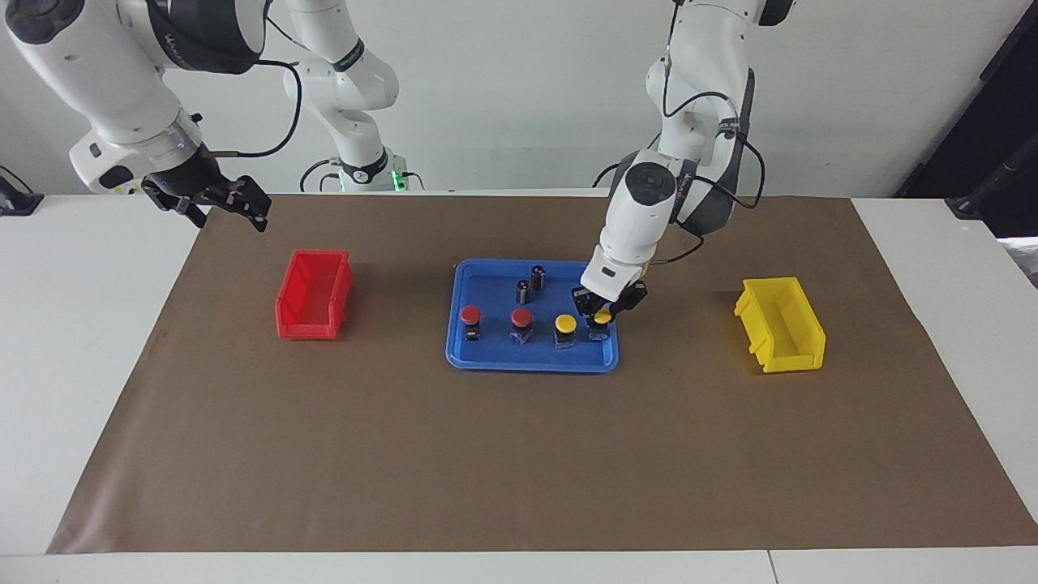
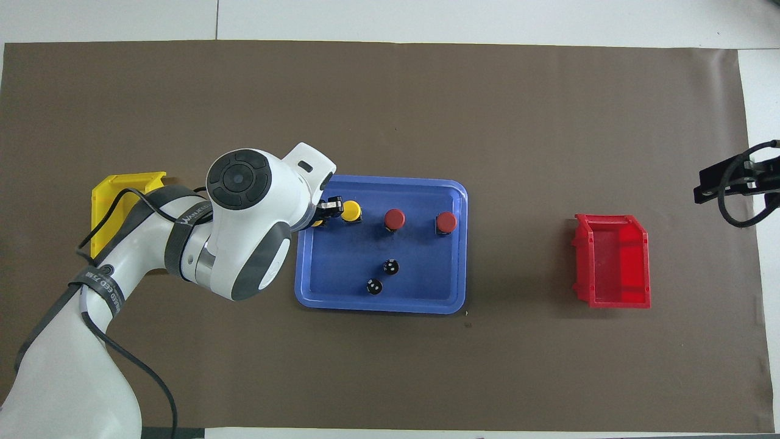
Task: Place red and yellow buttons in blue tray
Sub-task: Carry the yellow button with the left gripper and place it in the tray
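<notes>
The blue tray (image 1: 531,358) holds two red buttons (image 1: 470,315), one yellow button (image 1: 565,324) and two dark cylinders (image 1: 538,276). The left claw (image 1: 601,315) grips another yellow button (image 1: 602,317) over the tray's end. The right claw (image 1: 219,203) waits wide open. The red bin (image 1: 315,294) and yellow bin (image 1: 780,324) hold nothing.
</notes>
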Robot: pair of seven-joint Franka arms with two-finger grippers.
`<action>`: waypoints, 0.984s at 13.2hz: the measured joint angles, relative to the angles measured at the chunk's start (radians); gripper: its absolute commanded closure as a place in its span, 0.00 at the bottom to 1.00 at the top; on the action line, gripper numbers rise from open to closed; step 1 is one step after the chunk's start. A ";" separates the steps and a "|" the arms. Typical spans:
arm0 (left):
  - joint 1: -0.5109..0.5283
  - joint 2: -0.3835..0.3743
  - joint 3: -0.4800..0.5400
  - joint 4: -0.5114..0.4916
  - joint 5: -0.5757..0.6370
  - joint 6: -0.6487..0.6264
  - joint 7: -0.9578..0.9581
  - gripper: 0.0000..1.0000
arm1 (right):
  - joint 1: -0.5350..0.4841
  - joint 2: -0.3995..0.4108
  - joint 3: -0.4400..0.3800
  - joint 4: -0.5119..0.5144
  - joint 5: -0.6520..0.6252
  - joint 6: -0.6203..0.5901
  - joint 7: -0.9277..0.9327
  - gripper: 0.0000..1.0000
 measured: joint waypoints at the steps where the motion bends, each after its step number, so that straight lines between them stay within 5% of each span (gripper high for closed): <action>1: -0.003 0.002 0.000 -0.004 0.000 0.002 -0.004 0.77 | 0.000 0.000 0.000 0.000 0.000 0.000 0.000 0.00; 3: -0.009 0.006 0.000 -0.013 0.000 0.016 -0.008 0.20 | 0.000 0.000 0.000 -0.001 0.000 0.000 0.000 0.00; 5: -0.009 0.006 0.001 -0.013 0.000 0.020 -0.011 0.00 | 0.003 0.000 0.000 -0.002 0.000 0.000 0.000 0.00; 9: -0.005 0.001 0.023 0.029 0.000 -0.012 -0.017 0.00 | 0.006 -0.004 0.001 -0.002 0.000 0.000 0.000 0.00; 13: 0.087 -0.032 0.053 0.187 0.037 -0.281 0.134 0.00 | 0.006 -0.004 0.001 -0.003 0.000 0.000 0.000 0.00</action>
